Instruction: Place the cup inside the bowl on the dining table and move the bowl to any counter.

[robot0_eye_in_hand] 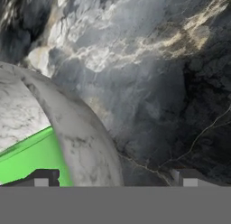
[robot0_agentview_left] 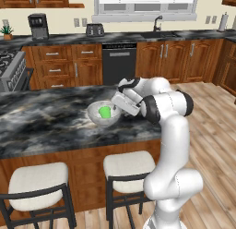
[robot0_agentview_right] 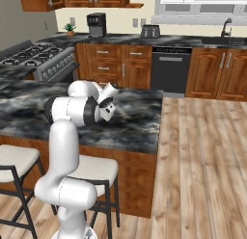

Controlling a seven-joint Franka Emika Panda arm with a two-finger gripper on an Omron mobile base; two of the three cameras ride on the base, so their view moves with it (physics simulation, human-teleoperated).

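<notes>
Jaws spread wide, the gripper (robot0_eye_in_hand: 115,178) straddles what looks like the bowl's (robot0_agentview_left: 94,113) near rim, green cup (robot0_agentview_left: 106,112) sitting inside.

The dining table (robot0_agentview_left: 50,119) has a black-and-white marbled top. The bowl (robot0_agentview_left: 97,115) sits directly on it, near its right end.

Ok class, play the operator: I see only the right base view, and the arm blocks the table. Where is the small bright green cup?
Observer: In the left base view, the small bright green cup sits inside the wide pale speckled bowl.
Operator: And the gripper?
Observer: In the hand view, the gripper is open and straddles the bowl's rim, with one fingertip inside by the cup.
Operator: Where's the bowl?
Observer: On the black-and-white marbled dining table.
</notes>
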